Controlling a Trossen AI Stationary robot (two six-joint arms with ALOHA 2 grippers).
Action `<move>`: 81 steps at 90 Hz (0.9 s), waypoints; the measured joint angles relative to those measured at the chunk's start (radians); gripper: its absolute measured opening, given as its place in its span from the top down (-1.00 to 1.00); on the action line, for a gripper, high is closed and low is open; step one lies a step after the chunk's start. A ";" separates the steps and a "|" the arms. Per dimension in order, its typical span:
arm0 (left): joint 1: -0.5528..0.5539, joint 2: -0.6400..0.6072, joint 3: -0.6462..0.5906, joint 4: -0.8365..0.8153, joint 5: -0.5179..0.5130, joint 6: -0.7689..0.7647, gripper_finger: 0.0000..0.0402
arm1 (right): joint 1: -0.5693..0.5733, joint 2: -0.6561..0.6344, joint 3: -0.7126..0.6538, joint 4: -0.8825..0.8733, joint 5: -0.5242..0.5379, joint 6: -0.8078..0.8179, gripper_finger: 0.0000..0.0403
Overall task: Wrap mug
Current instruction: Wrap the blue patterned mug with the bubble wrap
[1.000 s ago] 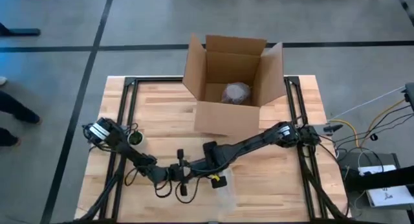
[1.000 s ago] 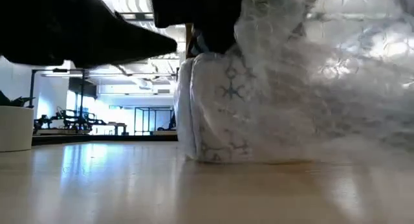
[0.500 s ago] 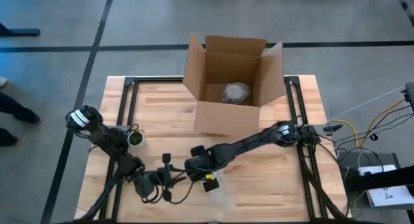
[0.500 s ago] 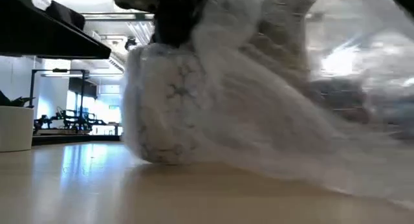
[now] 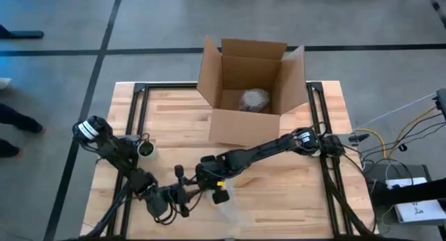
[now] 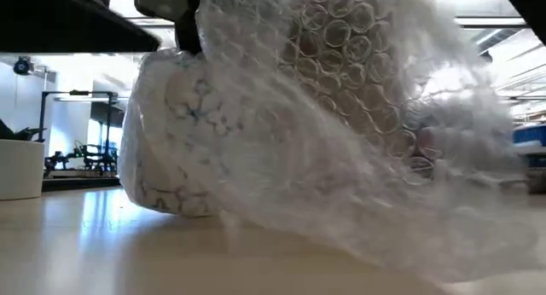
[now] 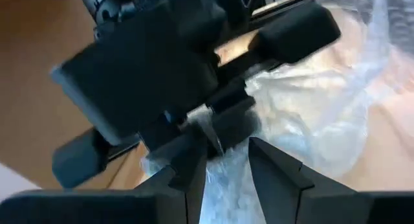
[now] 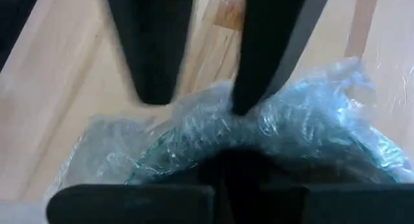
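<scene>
The right end effector [image 5: 209, 187] is at the front of the surface [image 5: 174, 115], and its fingers [image 7: 226, 123] are closed on the edge of the bubble wrap [image 6: 358, 116]. The left end effector [image 5: 182, 193] is just beside it; the two fingers [image 7: 275, 166] stand narrowly apart with a fold of wrap between them, so I cannot tell if they really grip it. The mug [image 6: 175, 133], white with a thin dark pattern, stands on the surface under the wrap, which covers it and spreads out to one side. Farther back is an open box [image 5: 247, 91] with its flaps up; inside it lies one wrapped bundle [image 5: 254, 100]. A small cup [image 5: 145, 150] stands near the left arm.
</scene>
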 joint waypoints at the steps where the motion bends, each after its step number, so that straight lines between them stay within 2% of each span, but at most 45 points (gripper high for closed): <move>1: 0.000 0.000 0.000 0.000 0.002 0.001 0.47 | 0.000 0.000 0.000 0.000 0.000 0.000 1.00; 17: 0.002 0.000 -0.005 0.013 0.028 0.029 0.39 | 0.001 0.000 0.004 -0.005 0.000 0.002 1.00; 41: 0.025 0.039 -0.020 0.027 0.081 -0.037 0.36 | 0.010 0.004 0.035 -0.030 0.016 0.021 1.00; 56: 0.026 0.041 -0.022 0.012 0.082 -0.046 0.41 | 0.018 0.004 0.080 -0.087 0.085 0.029 1.00; 81: 0.027 0.042 -0.023 0.004 0.089 -0.049 0.51 | 0.018 -0.001 0.178 -0.207 0.090 0.027 1.00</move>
